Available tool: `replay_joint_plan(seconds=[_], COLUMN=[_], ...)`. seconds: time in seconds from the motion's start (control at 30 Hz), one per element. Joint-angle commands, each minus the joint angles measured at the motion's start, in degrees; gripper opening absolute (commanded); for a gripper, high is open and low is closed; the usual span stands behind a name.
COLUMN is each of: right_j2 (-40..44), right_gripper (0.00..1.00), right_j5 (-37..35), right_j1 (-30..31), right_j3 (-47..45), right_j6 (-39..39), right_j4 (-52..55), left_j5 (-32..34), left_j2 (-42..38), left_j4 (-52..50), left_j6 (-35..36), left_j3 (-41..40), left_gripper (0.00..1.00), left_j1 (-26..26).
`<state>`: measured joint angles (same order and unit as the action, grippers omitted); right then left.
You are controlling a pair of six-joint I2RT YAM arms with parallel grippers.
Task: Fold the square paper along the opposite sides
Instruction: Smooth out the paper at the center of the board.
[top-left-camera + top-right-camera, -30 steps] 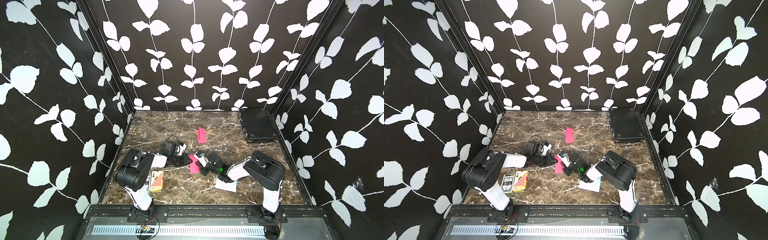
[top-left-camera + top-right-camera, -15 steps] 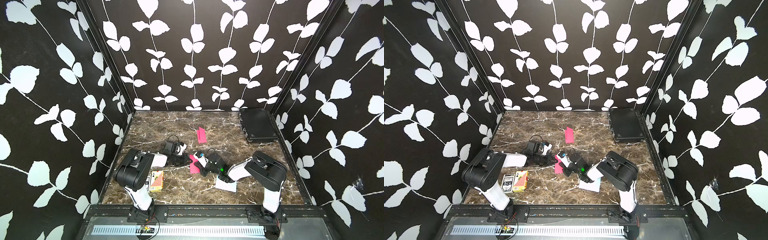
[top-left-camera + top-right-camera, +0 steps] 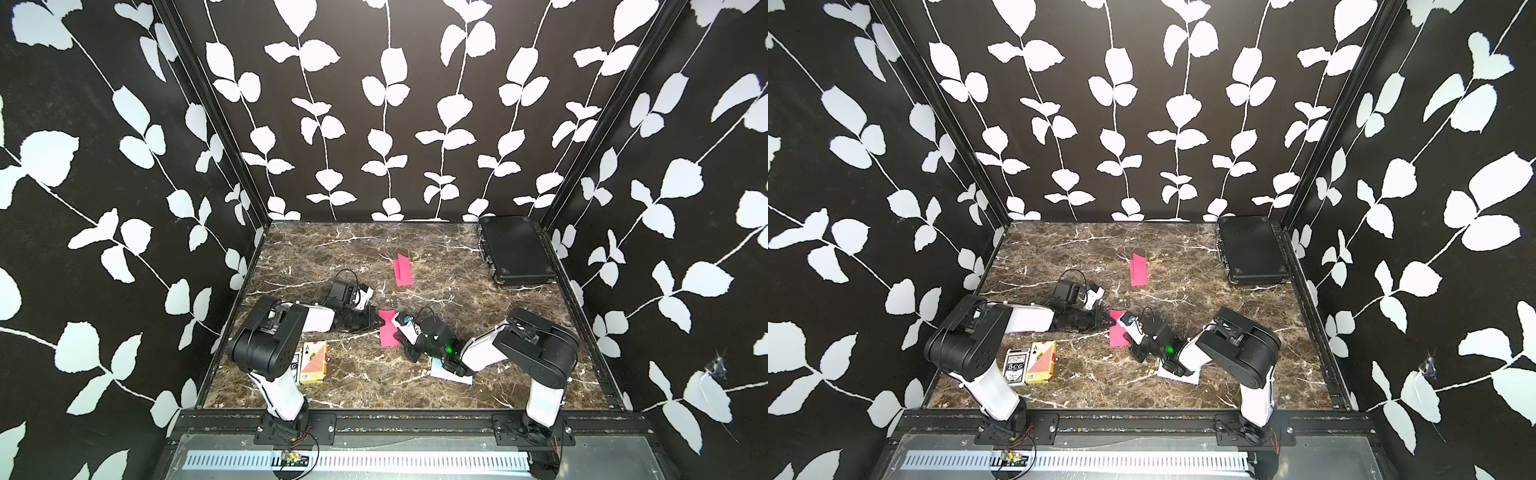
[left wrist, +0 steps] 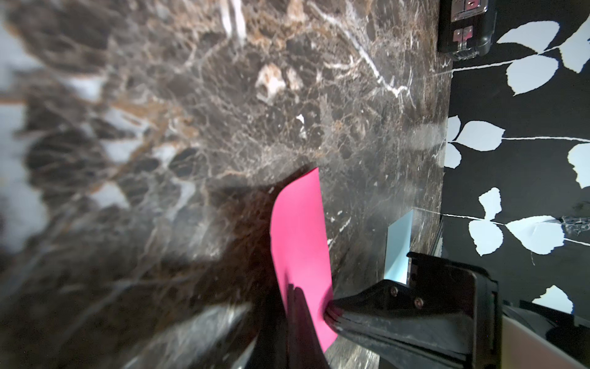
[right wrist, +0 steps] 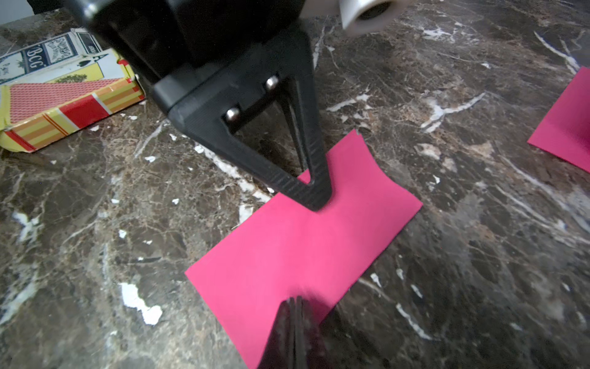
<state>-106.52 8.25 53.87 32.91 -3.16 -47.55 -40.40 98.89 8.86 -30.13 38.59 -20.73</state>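
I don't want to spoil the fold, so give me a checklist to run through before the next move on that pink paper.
1. Bright pink paper rectangle folded in half: ok, two layers show at one corner.
2. The left hand shut, tip on the paper: ok.
3. The right hand shut, tip on the paper: ok.
4. Paper lying flat: not ok, one short end ripples upward.
5. Crease pressed sharp: cannot tell.
6. Red and yellow card box apart from the paper: ok.
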Motion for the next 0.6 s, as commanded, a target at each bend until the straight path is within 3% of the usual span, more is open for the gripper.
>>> replay_joint_plan(seconds=[0.0, 0.57], right_j2=[-0.8, -0.3], right_gripper=[0.07, 0.07], right_j5=[-1.5, -4.2], right_j1=[1.3, 3.4], right_j3=[-2.7, -3.6], right_j6=[0.6, 0.5], right_j4=[10.7, 13.9], left_j5=[4.9, 7.6], left_j2=[0.7, -1.5], left_j4=[-2.3, -3.4], left_j6=[0.7, 0.0], left_j3=[0.4, 0.5], left_gripper=[0.0, 0.0], left_j1=[1.9, 4.0])
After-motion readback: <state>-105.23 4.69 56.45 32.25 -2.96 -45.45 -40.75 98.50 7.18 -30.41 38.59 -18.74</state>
